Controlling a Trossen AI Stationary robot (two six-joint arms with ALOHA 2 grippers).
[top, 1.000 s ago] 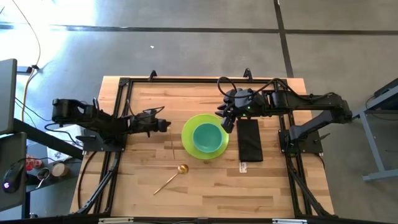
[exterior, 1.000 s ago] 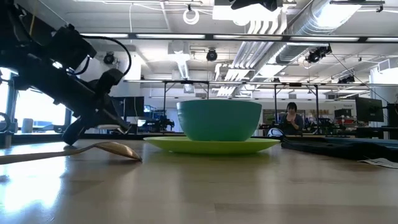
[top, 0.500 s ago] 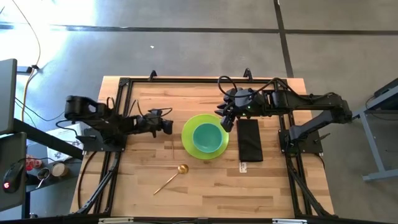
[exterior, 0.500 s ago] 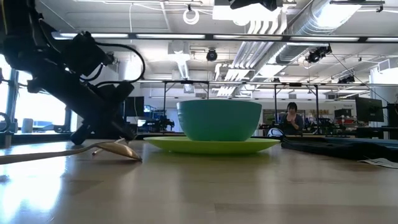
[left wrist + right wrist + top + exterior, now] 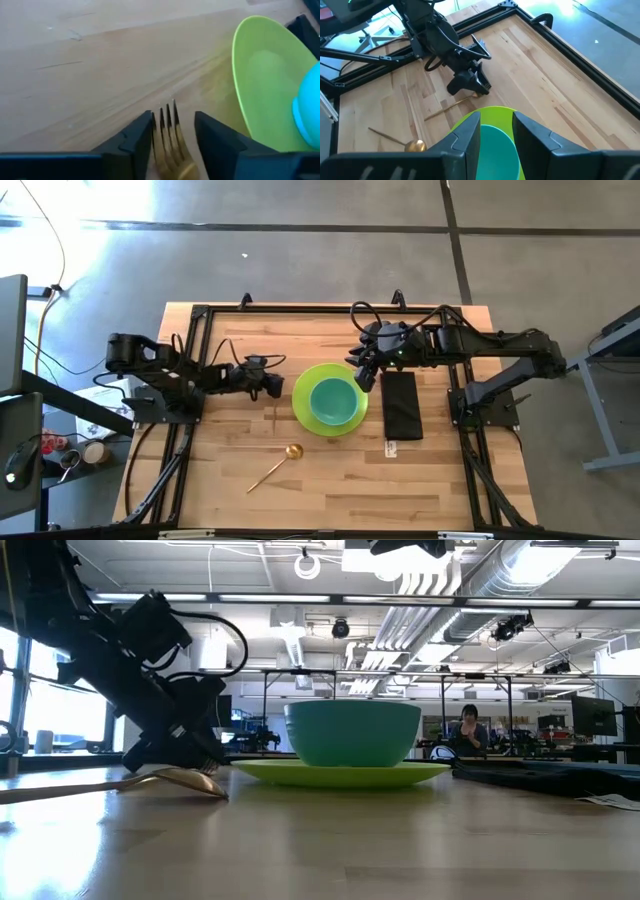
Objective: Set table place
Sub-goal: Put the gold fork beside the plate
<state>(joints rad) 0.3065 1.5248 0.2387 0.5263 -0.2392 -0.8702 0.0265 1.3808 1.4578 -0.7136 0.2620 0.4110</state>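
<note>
A teal bowl [image 5: 335, 400] stands on a lime-green plate [image 5: 300, 406] in the middle of the wooden table [image 5: 330, 495]. My left gripper [image 5: 271, 384] is low at the plate's left rim, partly open around a gold fork [image 5: 167, 147]. The fork's handle [image 5: 447, 107] runs out from under the gripper, low over the table. My right gripper [image 5: 363, 377] hangs open and empty over the plate's far right rim; its fingers [image 5: 470, 135] frame the bowl from above. My left gripper has the fork's tined end [image 5: 161, 131] between its two fingers, with the tines pointing forward past the fingertips. The fingers slant down from the table's left. The handle [image 5: 440, 111] lies low along the table; whether it rests on the wood, I cannot tell.
A black folded napkin [image 5: 402, 405] lies right of the plate. A gold spoon [image 5: 277, 465] lies near the table's front, left of the plate. A black rail frame [image 5: 195, 380] edges the table. A person [image 5: 468, 726] sits far behind in the room.
My left gripper has gone toward the table's right edge, up to the plate's left rim, and has come down close to the tabletop. My right arm has kept still.
</note>
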